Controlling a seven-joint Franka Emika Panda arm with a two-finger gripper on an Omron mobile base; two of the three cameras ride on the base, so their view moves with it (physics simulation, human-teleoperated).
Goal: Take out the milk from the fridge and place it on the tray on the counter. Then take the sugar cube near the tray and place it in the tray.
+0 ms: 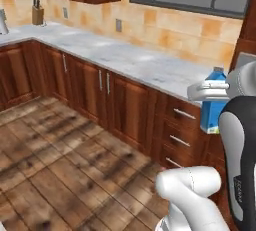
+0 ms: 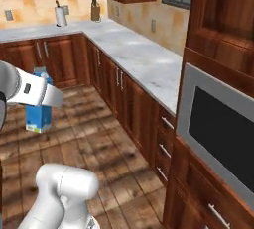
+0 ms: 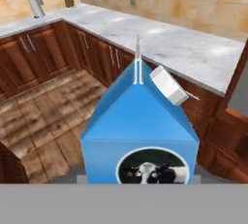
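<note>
At the far left a knife block (image 1: 37,15) stands on the counter (image 1: 125,57). Nearer and to the right, the gripper (image 1: 212,92) pinches the milk (image 1: 214,107), holding it upright in the air above the wooden floor (image 1: 55,160).

one milk carton (image 3: 139,126), one knife block (image 1: 37,14), perhaps one paper-towel roll (image 2: 60,16)

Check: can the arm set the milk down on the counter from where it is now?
Probably not. The milk hangs in the hand in front of the cabinets, about level with the counter edge. The marble stretch is bare, but it is well away across the floor. No tray in sight.
</note>
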